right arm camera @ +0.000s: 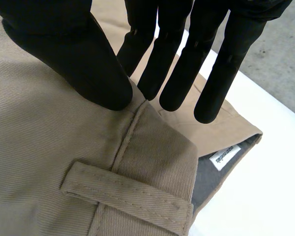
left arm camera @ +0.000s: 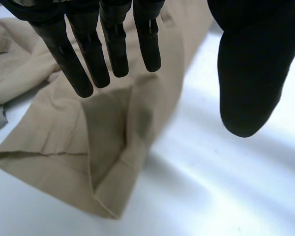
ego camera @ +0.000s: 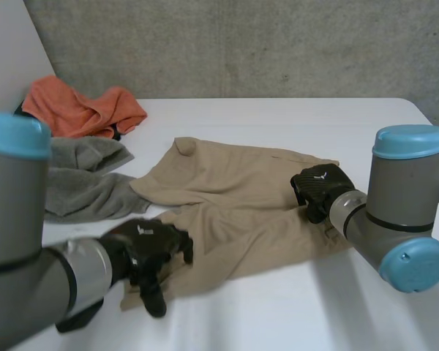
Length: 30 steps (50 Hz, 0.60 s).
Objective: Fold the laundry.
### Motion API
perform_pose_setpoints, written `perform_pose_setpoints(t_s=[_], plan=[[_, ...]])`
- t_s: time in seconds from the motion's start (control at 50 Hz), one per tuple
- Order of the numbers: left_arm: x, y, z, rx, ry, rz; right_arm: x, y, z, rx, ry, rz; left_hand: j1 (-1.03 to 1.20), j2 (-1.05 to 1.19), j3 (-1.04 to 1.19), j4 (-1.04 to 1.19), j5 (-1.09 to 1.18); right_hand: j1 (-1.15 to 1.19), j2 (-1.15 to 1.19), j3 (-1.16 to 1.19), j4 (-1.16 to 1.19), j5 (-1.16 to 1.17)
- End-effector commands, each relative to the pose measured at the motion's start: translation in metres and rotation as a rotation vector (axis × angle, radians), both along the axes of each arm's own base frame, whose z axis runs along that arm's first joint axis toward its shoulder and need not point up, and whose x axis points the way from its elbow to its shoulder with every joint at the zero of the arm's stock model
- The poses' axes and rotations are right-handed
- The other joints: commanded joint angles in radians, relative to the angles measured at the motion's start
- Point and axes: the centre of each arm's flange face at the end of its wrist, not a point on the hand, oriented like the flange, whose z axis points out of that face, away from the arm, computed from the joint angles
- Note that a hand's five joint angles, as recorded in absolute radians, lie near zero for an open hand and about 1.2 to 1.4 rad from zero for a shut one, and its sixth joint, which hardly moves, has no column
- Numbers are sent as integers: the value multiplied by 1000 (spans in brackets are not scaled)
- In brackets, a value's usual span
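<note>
Tan trousers (ego camera: 241, 197) lie spread on the white table (ego camera: 293, 307), waistband to the right and a leg end at the near left. My left hand (ego camera: 146, 252) hovers over that leg's hem (left arm camera: 64, 162). Its fingers (left arm camera: 88, 49) are straight, the thumb stands wide apart, and it holds nothing. My right hand (ego camera: 318, 186) is at the waistband (right arm camera: 152, 147), beside a belt loop (right arm camera: 128, 196). Its thumb (right arm camera: 78, 54) presses on top and the fingers reach behind the band's edge, pinching the cloth.
A grey cloth (ego camera: 84, 179) lies crumpled at the left, touching the trousers' far-left edge. An orange cloth (ego camera: 80, 110) sits behind it at the table's back left. A white label (right arm camera: 224, 156) shows inside the waistband. A grey wall rises behind the table.
</note>
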Motion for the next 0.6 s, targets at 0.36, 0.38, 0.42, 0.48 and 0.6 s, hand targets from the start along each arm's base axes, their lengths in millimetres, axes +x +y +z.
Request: perform_pose_setpoints(t_s=[0.36, 0.38, 0.42, 0.48, 0.6], plan=[[-10, -25, -49, -211, -159, 80, -1, 5, 13, -24, -42, -39, 249, 248, 248, 248, 248, 280, 221, 215, 201, 197], [-10, -26, -50, -223, -161, 84, -2, 5, 14, -26, -41, -41, 243, 242, 242, 242, 242, 280, 221, 215, 201, 197], [-10, -30, -51, -258, -180, 100, -6, 5, 17, -30, -44, -47, 222, 222, 222, 222, 221, 280, 221, 215, 201, 197], [-7, -34, -46, -297, -192, 122, -8, 5, 18, -34, -43, -47, 149, 148, 148, 148, 148, 280, 221, 215, 201, 197], [-4, -31, -24, -347, -139, 135, -7, 7, 15, -33, -31, -37, -13, -13, -13, -13, -14, 280, 221, 215, 201, 197]])
